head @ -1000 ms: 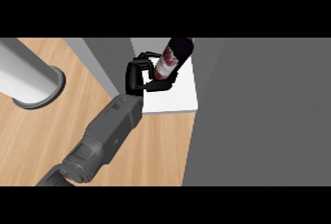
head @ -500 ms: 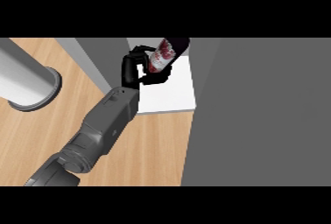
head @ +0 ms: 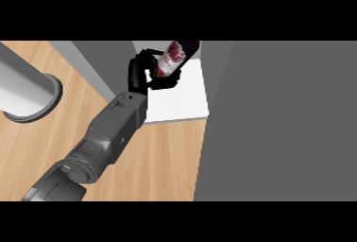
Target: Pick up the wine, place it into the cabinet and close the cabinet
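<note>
Now deeper inside the cabinet (head: 182,103); the robot hand (head: 141,74) stays curled round the wine (head: 173,56).

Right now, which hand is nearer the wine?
Left. The left hand is curled round the wine, above the white shelf; the right hand isn't in view.

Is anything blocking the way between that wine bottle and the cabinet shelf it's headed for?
Nothing visible does. The wine bottle, with the fingers of the left hand curled round it, hangs over the cabinet's white shelf. The grey panel at the right lies beside the shelf, not across it.
</note>
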### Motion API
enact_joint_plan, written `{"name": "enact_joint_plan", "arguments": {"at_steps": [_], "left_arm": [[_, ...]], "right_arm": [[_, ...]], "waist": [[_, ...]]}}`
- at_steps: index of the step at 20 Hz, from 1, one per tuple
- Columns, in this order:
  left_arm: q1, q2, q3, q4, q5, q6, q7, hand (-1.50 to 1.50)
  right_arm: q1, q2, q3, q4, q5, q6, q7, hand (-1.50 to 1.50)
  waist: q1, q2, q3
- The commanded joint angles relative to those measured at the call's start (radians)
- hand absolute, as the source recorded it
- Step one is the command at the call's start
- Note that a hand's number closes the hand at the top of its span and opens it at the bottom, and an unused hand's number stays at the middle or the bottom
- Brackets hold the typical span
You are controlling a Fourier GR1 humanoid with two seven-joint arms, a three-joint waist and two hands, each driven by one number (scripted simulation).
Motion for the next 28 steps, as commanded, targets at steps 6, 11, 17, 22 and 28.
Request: {"name": "enact_joint_plan", "arguments": {"at_steps": [6, 11, 17, 22, 28], "left_arm": [[0.041, -0.023, 0.069, -0.021, 0.057, -0.056, -0.017, 1.50], [0.054, -0.024, 0.106, -0.031, 0.093, -0.165, 0.014, 1.50], [0.132, -0.024, 0.127, -0.038, 0.128, -0.261, 0.003, 1.50], [0.179, -0.024, 0.120, -0.065, 0.151, -0.284, -0.036, 1.50], [0.233, -0.024, 0.110, -0.069, 0.183, -0.314, -0.037, 1.50]], "right_arm": [[0.019, 0.002, -0.010, -0.068, -0.048, 0.004, 0.016, -1.50], [-0.023, 0.019, 0.012, -0.043, -0.029, -0.018, 0.016, -1.50], [-0.044, 0.022, 0.021, 0.008, -0.043, 0.003, -0.007, -1.50], [-0.025, 0.036, 0.032, -0.010, -0.039, 0.003, -0.013, -1.50], [-0.012, 0.037, 0.017, 0.000, -0.060, 0.018, -0.022, -1.50]], "waist": [[-0.020, 0.005, -0.001], [-0.029, 0.008, -0.002], [-0.041, 0.013, -0.003], [-0.050, 0.003, -0.002], [-0.073, 0.007, -0.002]]}}
